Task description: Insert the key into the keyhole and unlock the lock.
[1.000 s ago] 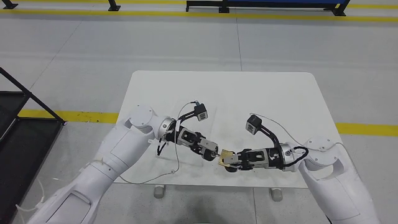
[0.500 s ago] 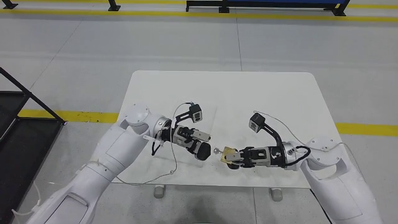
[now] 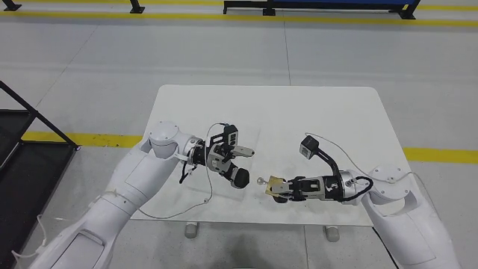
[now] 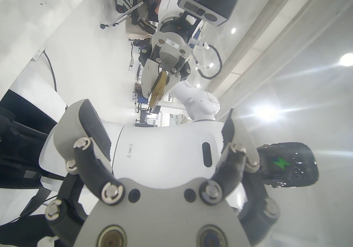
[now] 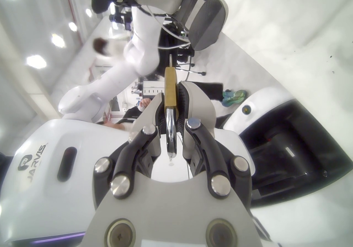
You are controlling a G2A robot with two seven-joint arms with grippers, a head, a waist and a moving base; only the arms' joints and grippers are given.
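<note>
Left fingers (image 4: 88, 121) apart, empty, backed off lock (image 3: 273, 187); right fingers (image 5: 195, 101) clamped on lock; key (image 3: 261, 181) left seated: insertion looks done, unlock unconfirmed.

Free air separates left end effector (image 3: 243, 167) from the lock (image 3: 274, 187).

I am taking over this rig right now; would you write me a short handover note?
Left gripper: open, empty, apart from the padlock.
Right gripper: shut on the padlock, held near the table's front edge.
Its key sticks out of the end toward the left gripper: insertion looks done.
Left: grasp the key, turn it; whether the shackle has released, I cannot tell.
</note>
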